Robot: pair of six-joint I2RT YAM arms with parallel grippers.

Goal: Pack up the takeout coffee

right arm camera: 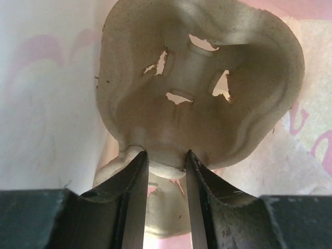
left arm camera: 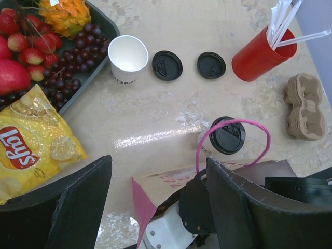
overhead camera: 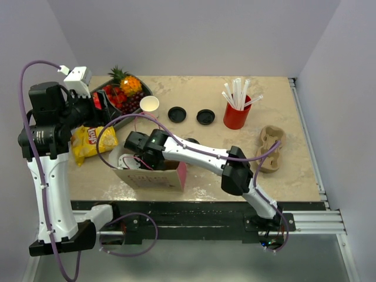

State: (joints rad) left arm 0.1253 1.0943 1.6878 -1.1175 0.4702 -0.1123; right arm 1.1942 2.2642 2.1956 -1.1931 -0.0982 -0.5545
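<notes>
While the right claw [right arm camera: 165, 181] pinches the rim of a pulp cup carrier [right arm camera: 197, 78] inside the paper bag [overhead camera: 154, 176] at the near edge of the counter [overhead camera: 294, 176], the left claw [left arm camera: 158, 171] gapes empty; the white paper cup [overhead camera: 149, 104] stands just beside the fruit tray [left arm camera: 89, 83].

Looks like a robot lab, not a home or a real shop. Has plain pale walls [overhead camera: 194, 35] close around one small desk [overhead camera: 276, 100]. Shows a left arm [overhead camera: 50, 176] and a right arm [overhead camera: 200, 154] bolted to a metal rail [overhead camera: 305, 220], with purple cables [overhead camera: 39, 62] looping off them. Looks set up like a pretend coffee stand: white paper cup [overhead camera: 149, 104], black lids [overhead camera: 177, 114], red cup of straws [overhead camera: 236, 114], cardboard cup holder [overhead camera: 270, 147], paper bag [overhead camera: 155, 176], chips bag [overhead camera: 88, 143] and fruit [overhead camera: 120, 94], all laid out like play things.
</notes>
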